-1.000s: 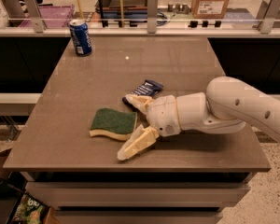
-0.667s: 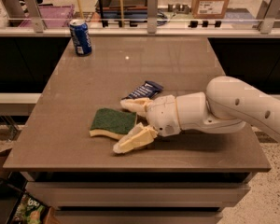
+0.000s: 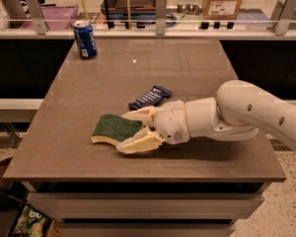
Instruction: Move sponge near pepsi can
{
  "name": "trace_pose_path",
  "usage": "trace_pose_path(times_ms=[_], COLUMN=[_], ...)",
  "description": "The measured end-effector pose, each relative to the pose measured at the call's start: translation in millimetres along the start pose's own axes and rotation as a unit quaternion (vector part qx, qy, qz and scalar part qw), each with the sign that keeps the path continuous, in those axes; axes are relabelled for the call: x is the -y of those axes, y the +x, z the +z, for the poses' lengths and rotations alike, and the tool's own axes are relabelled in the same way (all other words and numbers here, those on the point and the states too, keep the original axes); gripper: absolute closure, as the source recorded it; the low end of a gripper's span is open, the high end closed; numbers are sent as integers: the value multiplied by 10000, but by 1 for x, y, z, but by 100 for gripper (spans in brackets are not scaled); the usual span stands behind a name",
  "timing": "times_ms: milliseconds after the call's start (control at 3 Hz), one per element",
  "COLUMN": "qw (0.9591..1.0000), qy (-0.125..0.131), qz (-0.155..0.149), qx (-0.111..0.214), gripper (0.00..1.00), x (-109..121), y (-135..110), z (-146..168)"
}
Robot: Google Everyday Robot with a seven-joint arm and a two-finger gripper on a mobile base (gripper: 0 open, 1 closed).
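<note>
The sponge (image 3: 112,126), dark green top over pale yellow foam, lies flat at the table's front left of centre. My gripper (image 3: 123,132) reaches in from the right at table height. It is open, with one cream finger (image 3: 138,114) at the sponge's far right edge and the other finger (image 3: 137,143) along its near right edge, so the sponge's right end sits between them. The pepsi can (image 3: 85,39) stands upright at the table's far left corner, well away from the sponge and gripper.
A dark blue snack bar wrapper (image 3: 150,97) lies flat just behind the gripper. The brown table (image 3: 187,68) ends close in front of the sponge. A railing with glass panels (image 3: 160,6) runs along the far side behind the can.
The gripper has slid a little left over the sponge's right end, and its two fingers have drawn closer together around it. The sponge has shifted slightly left; the can and wrapper have stayed in place.
</note>
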State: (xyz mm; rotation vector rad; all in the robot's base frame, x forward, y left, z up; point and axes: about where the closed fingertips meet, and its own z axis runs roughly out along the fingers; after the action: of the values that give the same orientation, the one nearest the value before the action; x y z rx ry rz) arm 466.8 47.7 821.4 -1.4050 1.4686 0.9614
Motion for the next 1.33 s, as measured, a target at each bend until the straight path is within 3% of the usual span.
trace_pose_path(times_ms=[333, 667, 1000, 1333], qw=[10000, 10000, 9998, 9981], qy=[-17, -31, -21, 84], qz=[-12, -23, 39, 87], qx=[-1, -2, -214, -596], gripper=[88, 100, 100, 100], x=[-1, -2, 6, 25], y=[-1, -2, -16, -49], z=[2, 3, -6, -19])
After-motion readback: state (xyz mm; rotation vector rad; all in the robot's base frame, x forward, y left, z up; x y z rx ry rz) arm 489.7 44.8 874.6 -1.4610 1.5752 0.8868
